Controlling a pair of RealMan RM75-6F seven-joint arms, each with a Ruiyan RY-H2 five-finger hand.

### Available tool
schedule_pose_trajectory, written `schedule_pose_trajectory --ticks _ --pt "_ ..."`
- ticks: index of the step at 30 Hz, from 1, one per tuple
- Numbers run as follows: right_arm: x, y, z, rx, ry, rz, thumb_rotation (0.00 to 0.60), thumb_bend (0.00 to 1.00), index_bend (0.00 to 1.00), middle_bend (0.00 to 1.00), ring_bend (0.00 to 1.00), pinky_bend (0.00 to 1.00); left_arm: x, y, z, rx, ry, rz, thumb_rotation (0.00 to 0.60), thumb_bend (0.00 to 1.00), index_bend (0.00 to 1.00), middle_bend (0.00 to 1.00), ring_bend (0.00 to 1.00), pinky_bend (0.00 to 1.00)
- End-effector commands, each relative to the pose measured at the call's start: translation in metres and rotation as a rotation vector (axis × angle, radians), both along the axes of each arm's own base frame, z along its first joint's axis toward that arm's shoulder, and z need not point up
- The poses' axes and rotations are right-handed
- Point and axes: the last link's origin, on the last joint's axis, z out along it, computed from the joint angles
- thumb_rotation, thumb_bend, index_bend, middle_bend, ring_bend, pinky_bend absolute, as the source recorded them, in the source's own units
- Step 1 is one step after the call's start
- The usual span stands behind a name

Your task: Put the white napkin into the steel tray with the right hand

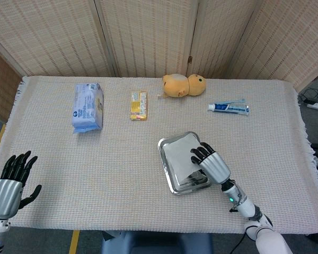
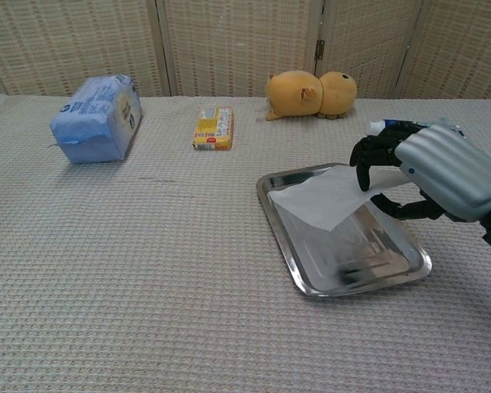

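The steel tray (image 1: 169,180) (image 2: 311,274) lies on the cloth right of centre. The white napkin (image 1: 179,156) (image 2: 323,196) is spread over the tray's far half, its near edge lifted slightly. My right hand (image 1: 211,163) (image 2: 430,168) hovers low over the tray's right side and pinches the napkin's right edge between thumb and fingers. My left hand (image 1: 11,180) hovers above the near left corner of the table, fingers spread, holding nothing; the chest view does not show it.
A blue wipes pack (image 1: 88,107) (image 2: 96,106) lies at the far left. A yellow packet (image 1: 139,105) (image 2: 213,128) and a yellow plush toy (image 1: 183,85) (image 2: 311,94) sit at the back, with a toothpaste tube (image 1: 228,107) to the right.
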Motion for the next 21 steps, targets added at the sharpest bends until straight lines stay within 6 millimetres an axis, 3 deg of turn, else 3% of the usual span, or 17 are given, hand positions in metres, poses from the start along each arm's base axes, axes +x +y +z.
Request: schedule_pose_trajectory --ticks 1,4,8,10,21 --pt "-0.006 0.001 -0.001 0.014 0.029 -0.02 0.6 0.52 0.65 0.34 0.34 0.25 -0.001 0.0 0.0 0.001 0.001 0.003 0.6 0.39 0.03 0.0 0.0 0.0" --pt "-0.016 0.0 -0.006 0.044 0.069 -0.069 0.6 0.52 0.47 0.24 0.26 0.21 -0.001 0.001 0.0 0.002 0.002 0.002 0.6 0.4 0.03 0.0 0.0 0.0" --pt "-0.024 -0.002 -0.012 0.092 0.095 -0.128 0.6 0.52 0.13 0.04 0.11 0.1 0.0 0.001 -0.001 0.002 0.001 -0.002 0.6 0.4 0.04 0.0 0.0 0.0" --pt "-0.026 -0.001 -0.015 0.113 0.106 -0.147 0.6 0.52 0.03 0.0 0.07 0.07 0.0 0.001 -0.001 0.002 -0.001 -0.002 0.6 0.4 0.04 0.0 0.0 0.0" --pt "-0.024 0.011 -0.027 0.266 0.104 -0.204 0.6 0.47 0.0 0.0 0.0 0.0 0.0 0.0 -0.001 0.0 -0.006 -0.008 0.6 0.4 0.04 0.0 0.0 0.0"
